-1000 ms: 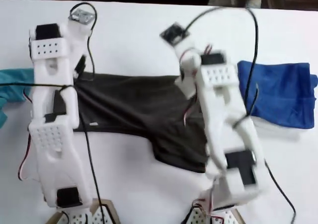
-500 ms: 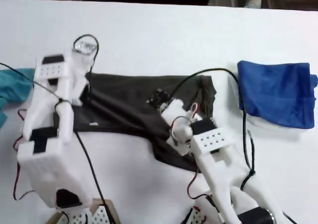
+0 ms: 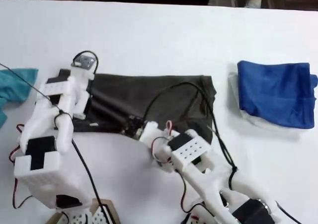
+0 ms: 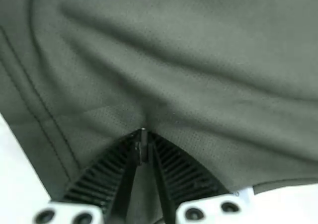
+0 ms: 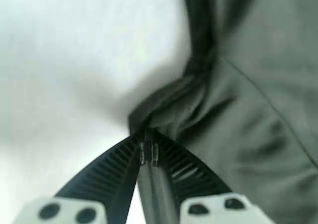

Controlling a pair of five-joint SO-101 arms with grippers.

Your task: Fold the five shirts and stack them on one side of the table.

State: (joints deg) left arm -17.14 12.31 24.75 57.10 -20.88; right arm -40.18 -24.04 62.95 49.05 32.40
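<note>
No writing, number or sign that I can read from any of my cameras, one small white tag (image 3: 93, 125) on the near edge of the dark shirt (image 3: 159, 92), whatever is printed on it too small for me to make out

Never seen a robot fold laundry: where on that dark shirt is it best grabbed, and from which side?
Probably an edge, from the near side. The dark shirt lies flat on the table, so only hems and raised folds give fingers something to pinch: the right gripper is shut on its bunched near edge, the left gripper on a fold.
</note>
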